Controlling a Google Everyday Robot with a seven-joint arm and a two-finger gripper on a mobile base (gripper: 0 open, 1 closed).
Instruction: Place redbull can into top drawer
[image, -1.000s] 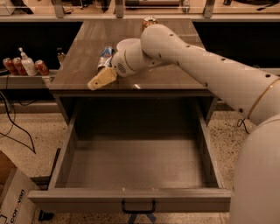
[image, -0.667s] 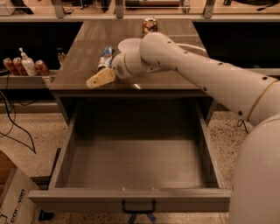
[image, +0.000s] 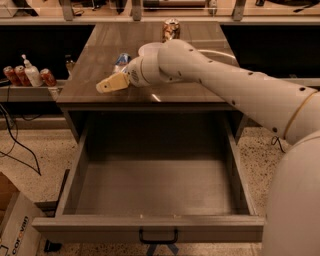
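The redbull can (image: 121, 60) lies on its side on the left part of the wooden tabletop (image: 100, 55), silver and blue, its near end hidden behind my gripper. My gripper (image: 111, 84) is just in front of and left of the can, low over the tabletop near its front edge, pointing left. The top drawer (image: 155, 195) is pulled fully open below the tabletop, and its inside is empty. Its front panel carries a small dark handle (image: 158, 236) at the centre.
A brown-gold can (image: 171, 29) stands at the back of the tabletop. A white bowl (image: 150, 48) sits behind my arm. Small red cans (image: 14, 75) and a white bottle (image: 31, 74) stand on a low shelf at the left. A cardboard box (image: 12, 227) lies at the lower left.
My gripper has shifted slightly left and a little farther back over the tabletop. The can and the drawer have not moved.
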